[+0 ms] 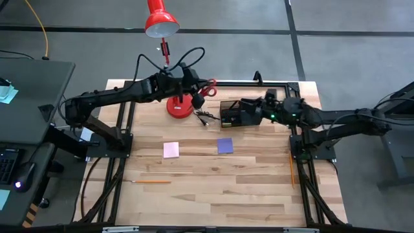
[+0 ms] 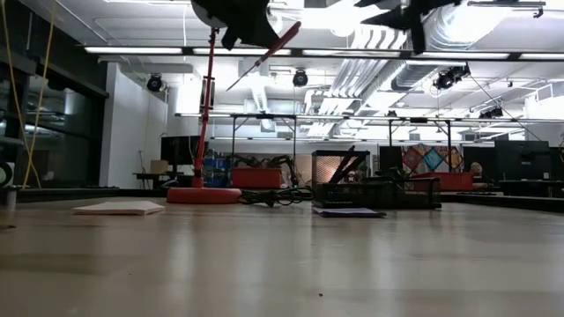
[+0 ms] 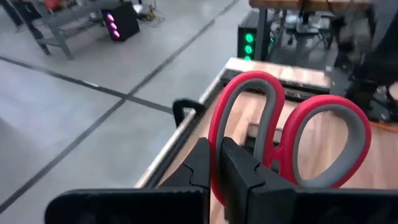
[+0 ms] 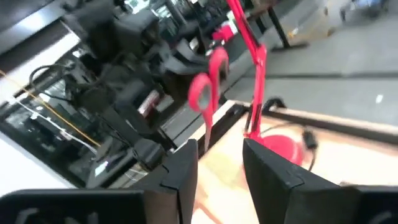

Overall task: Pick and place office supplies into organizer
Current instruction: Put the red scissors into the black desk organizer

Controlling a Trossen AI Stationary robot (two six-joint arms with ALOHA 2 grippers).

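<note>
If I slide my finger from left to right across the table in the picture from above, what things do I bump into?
orange pencil → pink sticky pad → red lamp base → purple sticky pad → black organizer → another orange pencil at the right edge.

Scissors [image 3: 286, 134], left wrist view: blades hidden behind the dark fingers [image 3: 245, 177], both handle loops inside the picture; in the low view only a thin red-and-grey sliver shows, the handles edge-on against the bright ceiling. Organizer [image 1: 234, 113], high view: compartments too dark to tell apart, far end covered by the right gripper [image 1: 257, 109]; its contents in the low view read only as slanted dark rods. Right wrist view: everything beyond the two fingers blurred; lamp [image 4: 252, 74] head cut off at the top. Orange pencil [image 1: 292, 169]: thin line, tip indistinguishable; partly beside the frame rail.
</note>
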